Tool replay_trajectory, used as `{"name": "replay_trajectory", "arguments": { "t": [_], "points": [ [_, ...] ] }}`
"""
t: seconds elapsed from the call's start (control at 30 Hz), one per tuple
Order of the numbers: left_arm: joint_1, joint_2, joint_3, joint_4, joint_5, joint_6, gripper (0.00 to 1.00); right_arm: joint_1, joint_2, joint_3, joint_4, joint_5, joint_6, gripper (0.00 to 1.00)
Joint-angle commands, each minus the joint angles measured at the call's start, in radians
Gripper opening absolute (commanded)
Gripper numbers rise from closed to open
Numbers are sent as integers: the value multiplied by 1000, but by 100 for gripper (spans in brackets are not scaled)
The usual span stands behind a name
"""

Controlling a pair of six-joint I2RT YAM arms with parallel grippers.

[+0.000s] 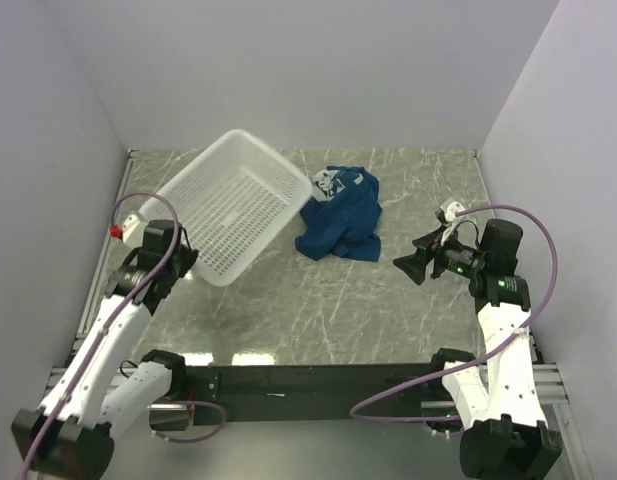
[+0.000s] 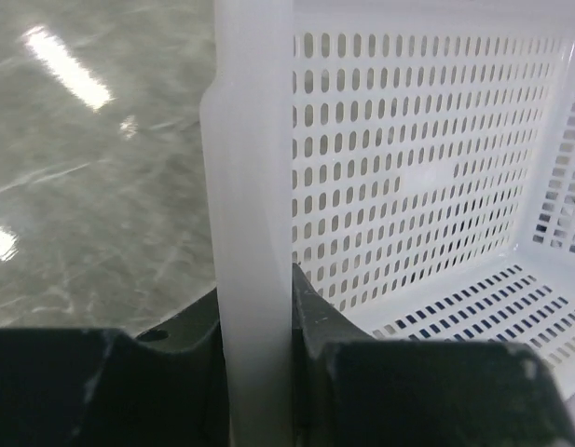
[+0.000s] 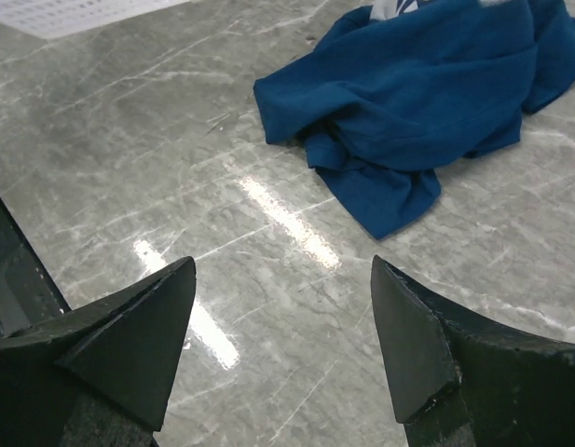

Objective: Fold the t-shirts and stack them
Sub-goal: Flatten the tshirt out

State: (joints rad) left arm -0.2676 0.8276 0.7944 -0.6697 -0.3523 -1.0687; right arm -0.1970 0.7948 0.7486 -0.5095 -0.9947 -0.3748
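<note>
Since folding needs flat room, the grey marbled surface [image 1: 338, 310] is where the work has to happen. The white mesh basket [image 1: 233, 205] stands tilted at the left, one edge raised off the marble. The dark blue t-shirt [image 1: 340, 215] lies crumpled just beside the basket's far right corner, pale print upward, not yet spread or folded. The left hand [image 2: 256, 317] is clamped on the basket's rim wall, which explains the tilt; probably it means to shift the basket aside. The right hand [image 3: 282, 270] hovers near the shirt, fingers wide apart and holding nothing, apparently ready to take the cloth.
</note>
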Motion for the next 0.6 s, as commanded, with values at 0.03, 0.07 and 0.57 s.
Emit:
{"name": "replay_trajectory", "arguments": {
  "t": [0.03, 0.07, 0.57],
  "points": [
    [158, 135, 52, -8, -2, -249, 0, -22, -11, 11, 12, -32, 7, 82],
    [244, 155, 46, 13, 16, -258, 0, -27, -8, 12, 9, -33, 5, 82],
    [625, 652, 233, 329, 207, -240, 0, -47, 1, 23, -21, -53, -19, 81]
  ]
}}
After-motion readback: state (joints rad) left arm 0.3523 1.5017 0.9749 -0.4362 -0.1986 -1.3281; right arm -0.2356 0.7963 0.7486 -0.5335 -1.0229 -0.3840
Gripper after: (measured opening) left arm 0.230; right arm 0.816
